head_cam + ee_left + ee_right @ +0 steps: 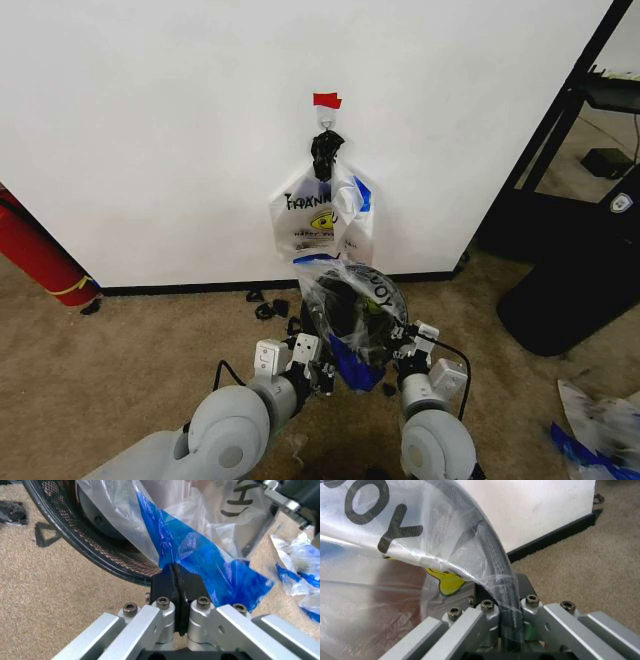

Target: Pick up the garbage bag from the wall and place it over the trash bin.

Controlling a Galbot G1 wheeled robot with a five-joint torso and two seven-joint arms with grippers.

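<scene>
The garbage bag [355, 295], see-through with black lettering and blue patches, lies draped over the dark trash bin [306, 318] on the carpet below the white wall [150, 120]. My left gripper [318, 368] is at the bin's near left side. In the left wrist view it [174, 568] is shut on a blue fold of the bag [200, 555] just outside the mesh bin [95, 547]. My right gripper [408, 338] is at the bin's right side. There it [505, 581] is clamped on bag film [395, 525] stretched over the bin's black rim.
A bundle of printed bags [320, 215] tied by a black knot hangs from the hook [326, 118] under red tape [327, 100]. A red cylinder [35, 255] leans at the left. A black stand [570, 280] and plastic scraps [600, 420] lie to the right.
</scene>
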